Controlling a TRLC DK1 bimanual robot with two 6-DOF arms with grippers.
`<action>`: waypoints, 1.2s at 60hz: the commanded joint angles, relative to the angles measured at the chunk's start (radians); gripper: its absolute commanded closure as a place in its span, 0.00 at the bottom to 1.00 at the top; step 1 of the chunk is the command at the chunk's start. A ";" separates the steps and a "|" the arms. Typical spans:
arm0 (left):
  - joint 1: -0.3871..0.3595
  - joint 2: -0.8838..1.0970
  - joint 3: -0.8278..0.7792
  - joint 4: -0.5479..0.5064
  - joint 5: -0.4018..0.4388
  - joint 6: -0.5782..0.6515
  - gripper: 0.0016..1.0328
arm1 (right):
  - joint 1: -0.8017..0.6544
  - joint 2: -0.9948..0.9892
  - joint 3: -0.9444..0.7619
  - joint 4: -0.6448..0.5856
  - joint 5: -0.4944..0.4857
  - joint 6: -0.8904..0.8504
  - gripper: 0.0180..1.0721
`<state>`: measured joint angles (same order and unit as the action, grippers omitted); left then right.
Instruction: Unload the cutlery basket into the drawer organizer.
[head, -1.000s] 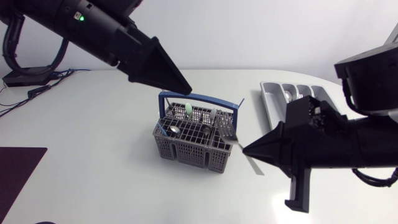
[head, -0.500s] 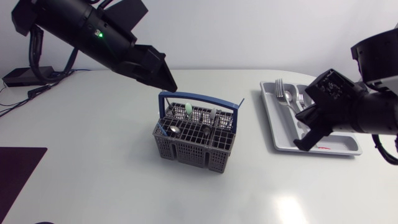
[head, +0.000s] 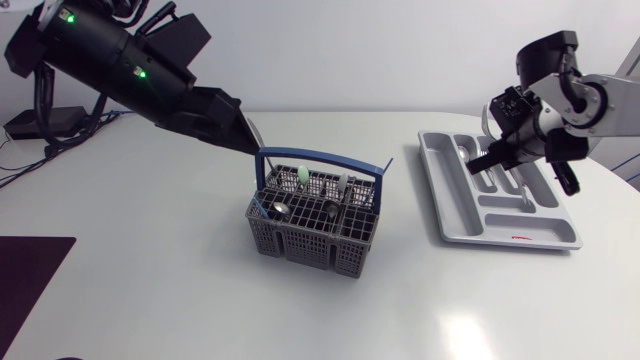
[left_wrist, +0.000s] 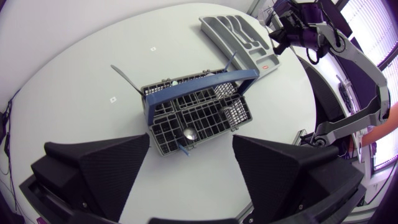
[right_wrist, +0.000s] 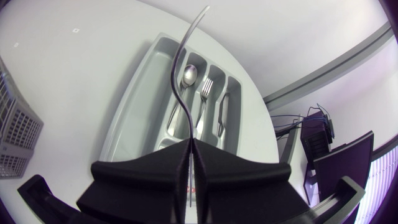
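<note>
Placement over the organizer (head: 440, 205), as I judge the step.
My right end effector (right_wrist: 188, 144) is clenched on a thin piece of cutlery (right_wrist: 179, 68), seen edge-on, so I cannot tell its kind. Its long axis runs straight ahead of the fingers, free end toward the organizer's far end, roughly along the slots holding a spoon (right_wrist: 189, 74) and a fork (right_wrist: 206, 88). It is best lowered level into the matching slot, parallel to the dividers, and released low. My left end effector (left_wrist: 191, 142) hangs released above the basket (left_wrist: 199, 112) on the tabletop.
</note>
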<state>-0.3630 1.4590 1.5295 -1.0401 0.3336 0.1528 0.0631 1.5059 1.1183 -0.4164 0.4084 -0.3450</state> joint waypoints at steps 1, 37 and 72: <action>0.021 -0.025 -0.046 0.017 -0.010 -0.013 0.05 | -0.014 0.099 0.080 0.027 0.044 0.051 0.95; 0.053 -0.120 -0.172 0.077 -0.028 0.028 0.05 | -0.144 0.600 0.491 0.041 0.147 0.109 0.95; 0.090 -0.141 -0.224 0.104 -0.028 0.057 0.05 | -0.166 0.797 0.696 0.016 0.185 0.130 0.95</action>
<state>-0.2813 1.3357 1.3338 -0.9428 0.3077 0.1875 -0.0868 2.2639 1.7863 -0.3897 0.5774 -0.2413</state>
